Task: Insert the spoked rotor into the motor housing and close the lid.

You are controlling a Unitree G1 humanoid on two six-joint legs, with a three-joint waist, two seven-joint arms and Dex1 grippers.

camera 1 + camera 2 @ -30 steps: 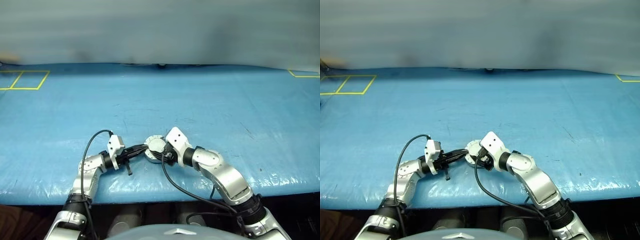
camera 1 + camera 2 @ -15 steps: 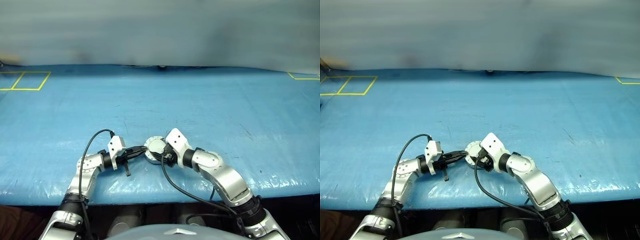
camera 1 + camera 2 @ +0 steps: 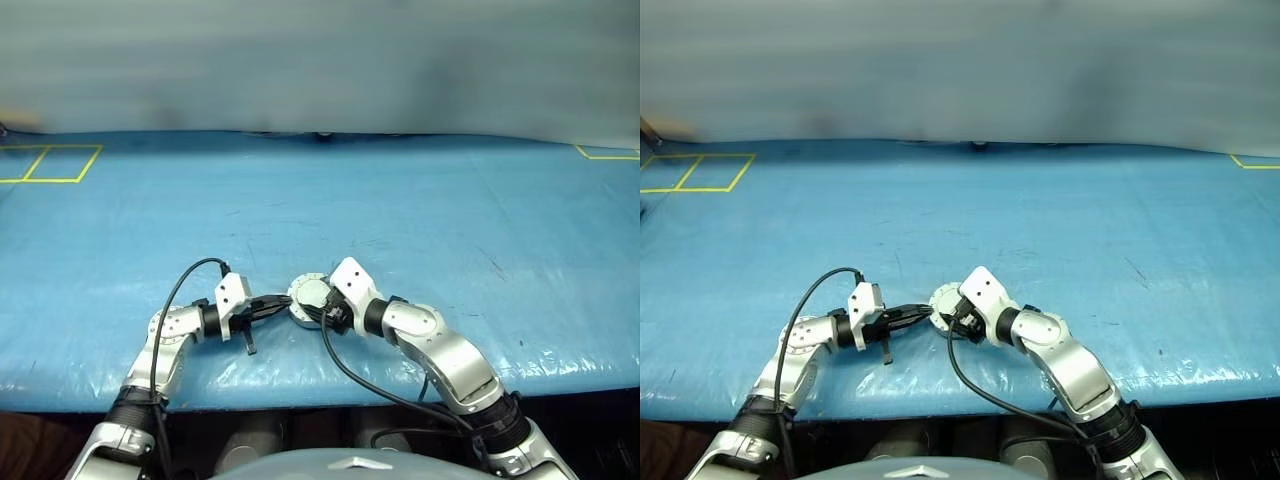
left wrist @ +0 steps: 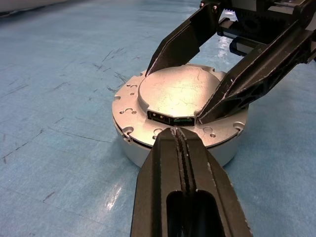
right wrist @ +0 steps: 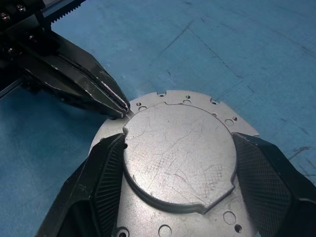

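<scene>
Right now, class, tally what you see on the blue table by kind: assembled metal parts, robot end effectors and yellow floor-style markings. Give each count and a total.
Closed motor housing with lid: 1
End effectors: 2, left end effector shut, right end effector clasping the lid's raised disc
Yellow taped outlines: 2, one at each far corner
Total: 5

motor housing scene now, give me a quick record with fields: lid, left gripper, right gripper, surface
lid: lid is closed flat on the motor housing, plain grey face up
left gripper: left gripper shut, fingertips together at the housing's rim by a small slot
right gripper: right gripper open wide, one finger on each side of the lid's raised disc
rotor: not visible with the lid closed
surface: housing sits on the blue table cover
</scene>
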